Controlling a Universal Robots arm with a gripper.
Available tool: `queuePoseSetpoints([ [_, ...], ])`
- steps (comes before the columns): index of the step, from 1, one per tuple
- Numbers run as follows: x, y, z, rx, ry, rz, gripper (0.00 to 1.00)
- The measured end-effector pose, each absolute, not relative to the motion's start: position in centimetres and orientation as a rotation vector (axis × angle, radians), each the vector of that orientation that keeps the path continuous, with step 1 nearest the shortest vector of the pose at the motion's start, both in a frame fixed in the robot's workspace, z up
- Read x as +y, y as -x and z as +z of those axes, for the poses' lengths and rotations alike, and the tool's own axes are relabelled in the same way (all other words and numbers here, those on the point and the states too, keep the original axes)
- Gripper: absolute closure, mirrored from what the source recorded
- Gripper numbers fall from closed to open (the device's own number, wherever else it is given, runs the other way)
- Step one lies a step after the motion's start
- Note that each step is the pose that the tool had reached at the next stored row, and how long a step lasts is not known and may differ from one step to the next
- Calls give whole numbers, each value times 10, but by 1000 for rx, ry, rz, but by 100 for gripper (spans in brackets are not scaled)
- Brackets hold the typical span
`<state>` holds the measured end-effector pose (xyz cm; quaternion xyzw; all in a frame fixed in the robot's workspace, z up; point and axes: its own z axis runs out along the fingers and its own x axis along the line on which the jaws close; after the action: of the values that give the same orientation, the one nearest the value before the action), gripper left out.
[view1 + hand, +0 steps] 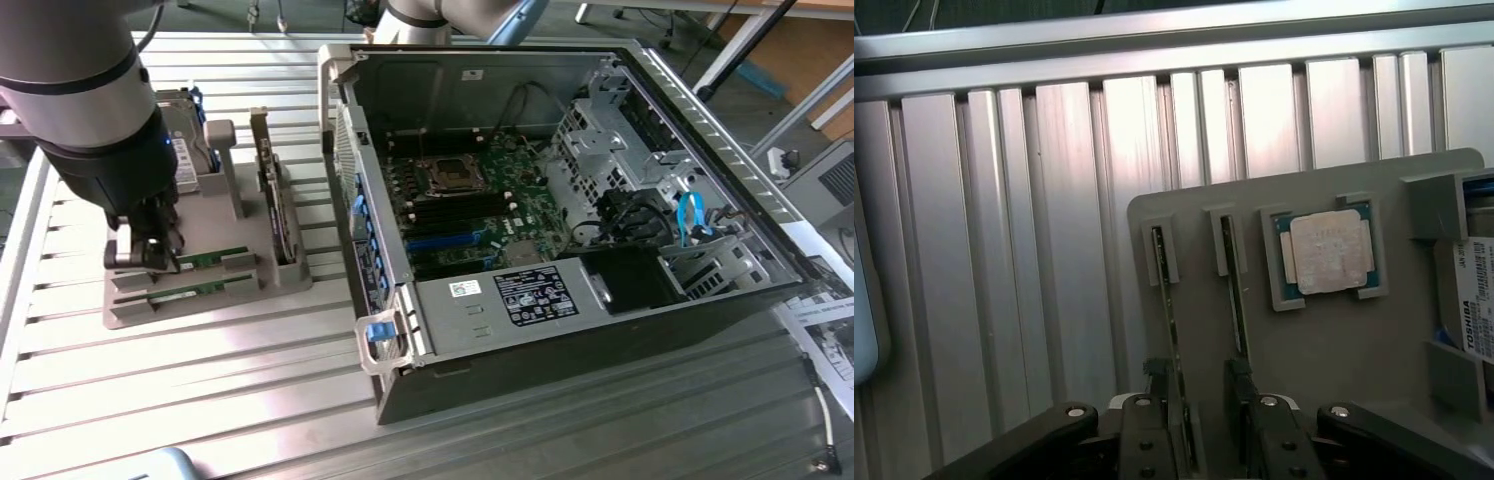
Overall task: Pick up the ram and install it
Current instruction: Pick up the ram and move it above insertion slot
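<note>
Exterior view. A slatted metal table (200,400) carries two containers.

At the exterior view's left stands a grey holder (274,290). It holds:
- a hard drive (187,150) standing at its far end;
- a dark expansion card (271,200) upright on edge in its right-hand slot;
- two green sticks set edge-up in parallel slots, the far ram stick (214,260) and the near ram stick (180,294).

The arm comes down over the holder's left end, and the end effector (143,252) hangs low at the sticks.

At the exterior view's right lies an open computer case (467,380). Inside it are a motherboard (514,215) with a bare processor socket (447,175), black memory slots (461,210), a drive cage (601,130) and a blue cable (690,215).

Wrist view. The end effector (1199,375) has its jaws partly open and grips nothing. The near ram stick (1172,320) sits in its slot and runs into the gap between the fingers (1157,385), close to one of them. The far ram stick (1235,290) ends at the other finger; contact cannot be judged. Beyond it a silver processor chip (1329,250) lies in a square recess of the holder (1324,340), then the hard drive (1479,300).
</note>
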<state>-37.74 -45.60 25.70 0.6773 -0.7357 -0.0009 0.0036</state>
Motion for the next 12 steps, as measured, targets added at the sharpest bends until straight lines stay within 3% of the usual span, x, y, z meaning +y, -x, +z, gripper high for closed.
queuePoseSetpoints([
  [12,-456,377,253,-2298,-2128,2,64],
])
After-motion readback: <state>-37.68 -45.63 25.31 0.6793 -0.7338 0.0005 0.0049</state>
